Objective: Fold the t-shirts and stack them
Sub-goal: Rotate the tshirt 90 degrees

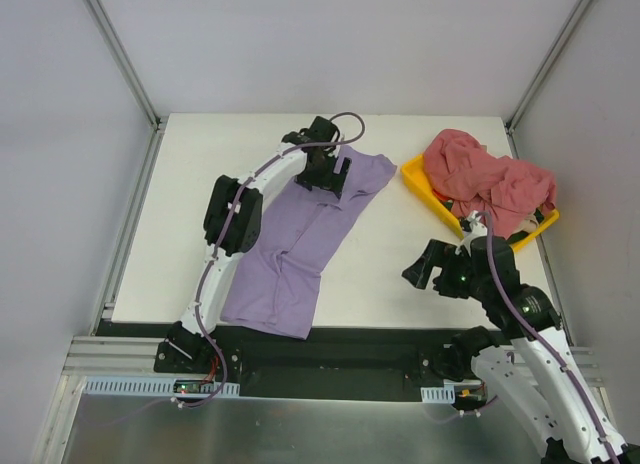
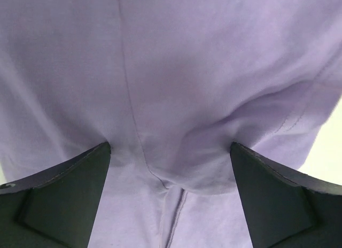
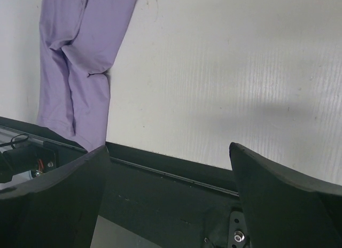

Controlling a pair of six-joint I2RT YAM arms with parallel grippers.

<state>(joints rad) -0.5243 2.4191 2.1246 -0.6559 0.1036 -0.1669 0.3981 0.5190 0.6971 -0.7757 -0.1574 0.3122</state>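
A lavender t-shirt (image 1: 300, 246) lies flat and slanted on the white table, running from the far middle down to the front edge. My left gripper (image 1: 335, 174) is lowered onto its far end. In the left wrist view the left gripper (image 2: 170, 146) stands open, with wrinkled lavender cloth (image 2: 187, 71) and a seam between the fingers. Pink-red t-shirts (image 1: 487, 179) lie heaped in a yellow tray (image 1: 417, 176) at the far right. My right gripper (image 1: 420, 269) hovers open above the bare table to the right of the lavender shirt. The right gripper (image 3: 168, 149) holds nothing.
The table's black front rail (image 3: 176, 173) runs just below the right gripper. The lavender shirt's lower end (image 3: 80, 61) reaches that rail. White walls and metal frame posts (image 1: 120, 54) enclose the table.
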